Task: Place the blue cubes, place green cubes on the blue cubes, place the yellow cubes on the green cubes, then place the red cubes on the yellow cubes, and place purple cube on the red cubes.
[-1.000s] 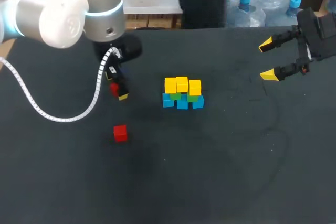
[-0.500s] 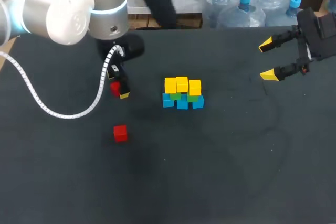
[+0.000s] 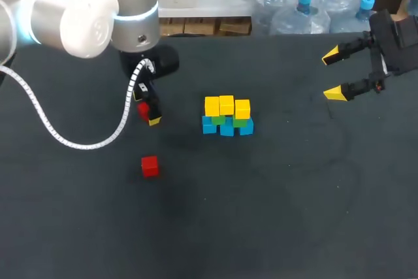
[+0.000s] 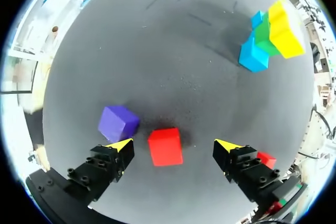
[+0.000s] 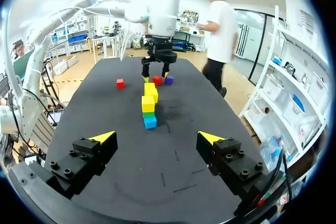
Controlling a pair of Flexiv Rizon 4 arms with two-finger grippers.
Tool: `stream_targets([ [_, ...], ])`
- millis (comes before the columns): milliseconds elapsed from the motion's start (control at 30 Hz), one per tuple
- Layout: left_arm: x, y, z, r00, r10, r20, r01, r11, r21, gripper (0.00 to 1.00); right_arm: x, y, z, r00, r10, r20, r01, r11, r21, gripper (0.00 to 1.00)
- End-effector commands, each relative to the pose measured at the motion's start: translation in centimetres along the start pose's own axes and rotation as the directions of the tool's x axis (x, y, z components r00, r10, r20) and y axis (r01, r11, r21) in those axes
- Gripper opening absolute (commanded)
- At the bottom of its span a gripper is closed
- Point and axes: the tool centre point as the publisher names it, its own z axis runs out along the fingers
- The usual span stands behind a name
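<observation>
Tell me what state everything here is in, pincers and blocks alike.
Left pincer: open, gripping nothing.
Right pincer: open, empty.
First red cube: on the table between left pincer's fingers, untouched.
Second red cube: loose on table.
Purple cube: loose on table.
Stack: three layers, no red on top.

Bright, even light from above falls on a matte black tabletop [image 3: 274,227], which gives back almost no glare. Shadows are soft and short. In the left wrist view a dim smudge surrounds the red cube [image 4: 165,147] and the purple cube [image 4: 118,122], and another lies beside the stack [image 4: 268,35]. In the head view the left arm [image 3: 78,17] has a bright sheen on its white shell. Both wrist views bend the tabletop's straight edges into curves and stretch things near the rim.
</observation>
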Motion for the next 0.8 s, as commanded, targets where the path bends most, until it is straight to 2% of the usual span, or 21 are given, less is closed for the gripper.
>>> stream_targets([
  [33, -0.26, 0.39, 0.09, 1.0, 0.003, -0.003, -0.003, 1.0, 0.011, 1.0, 0.03, -0.04, 0.07, 1.0, -0.001, 0.002, 0.001, 1.0, 0.0, 1.0],
  [600, 0.42, 0.04, 0.55, 1.0, -0.014, 0.016, 0.014, 1.0, 0.021, 1.0, 0.03, -0.04, 0.07, 1.0, -0.001, 0.002, 0.001, 1.0, 0.0, 1.0],
  [633, 0.45, 0.03, 0.61, 1.0, -0.014, 0.016, 0.014, 1.0, 0.021, 0.89, 0.03, -0.04, 0.07, 1.0, -0.001, 0.002, 0.001, 1.0, 0.0, 1.0],
  [667, 0.46, 0.02, 0.69, 1.0, -0.013, 0.015, 0.013, 1.0, 0.023, 0.51, 0.03, -0.04, 0.07, 1.0, -0.001, 0.002, 0.001, 1.0, 0.0, 1.0],
  [700, 0.46, 0.0, 0.79, 1.0, -0.012, 0.014, 0.011, 1.0, 0.025, 0.38, 0.03, -0.04, 0.07, 1.0, -0.001, 0.002, 0.001, 1.0, 0.0, 1.0],
  [767, 0.45, -0.08, 0.92, 1.0, -0.009, 0.014, 0.008, 1.0, 0.028, 0.0, 0.03, -0.04, 0.07, 1.0, -0.001, 0.002, 0.001, 1.0, 0.0, 1.0],
  [800, 0.43, -0.16, 0.99, 1.0, -0.005, 0.014, 0.005, 1.0, 0.03, 0.0, 0.03, -0.04, 0.07, 1.0, -0.001, 0.002, 0.001, 1.0, 0.0, 1.0],
])
